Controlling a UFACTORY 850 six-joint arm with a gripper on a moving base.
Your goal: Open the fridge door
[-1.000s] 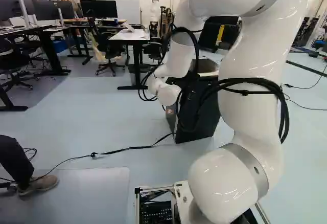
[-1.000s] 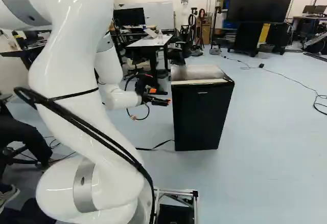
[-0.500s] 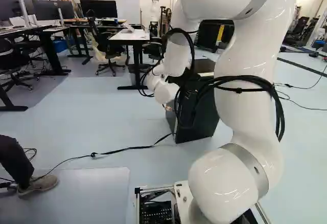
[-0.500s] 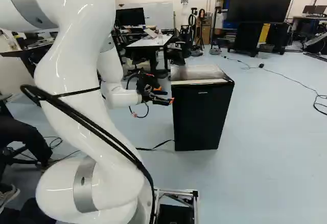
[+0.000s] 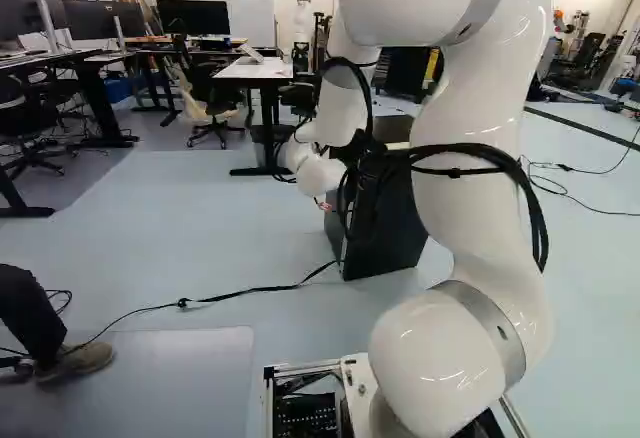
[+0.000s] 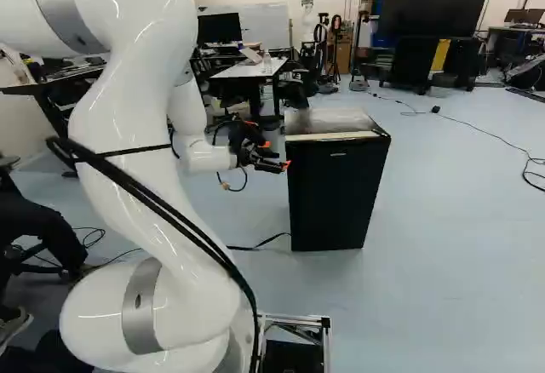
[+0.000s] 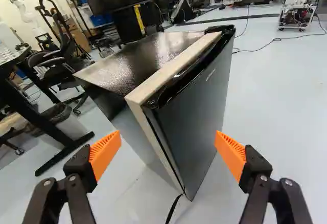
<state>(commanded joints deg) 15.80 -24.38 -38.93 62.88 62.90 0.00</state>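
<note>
Right base view gives the fridge [image 6: 332, 194] most plainly: a squat black box on the pale floor [image 6: 451, 237], just right of the arm [image 6: 128, 126], its flat door [image 6: 332, 207] closed toward the base. At its edge hangs the pincer [image 6: 283, 166]; whether a tip touches cannot be told. Left base view offers instead the fridge's dark side, partly hidden by looping black cables [image 5: 480, 158] and the arm. Wrist view alone shows the pincer [image 7: 167, 150] released, fingers wide apart, the fridge ahead between them, and beyond it another robot [image 7: 301, 6]. That view also brings out the surfaces: a dark, glossy, faintly pebbled top catching the light, a smooth cream band along its front edge, a shiny rounded black lip, and a satin, blue-grey door face. A thin black cord [image 7: 172, 211] curves at its foot. The orange pads [image 7: 106, 155] are blocky and finely ribbed.
</note>
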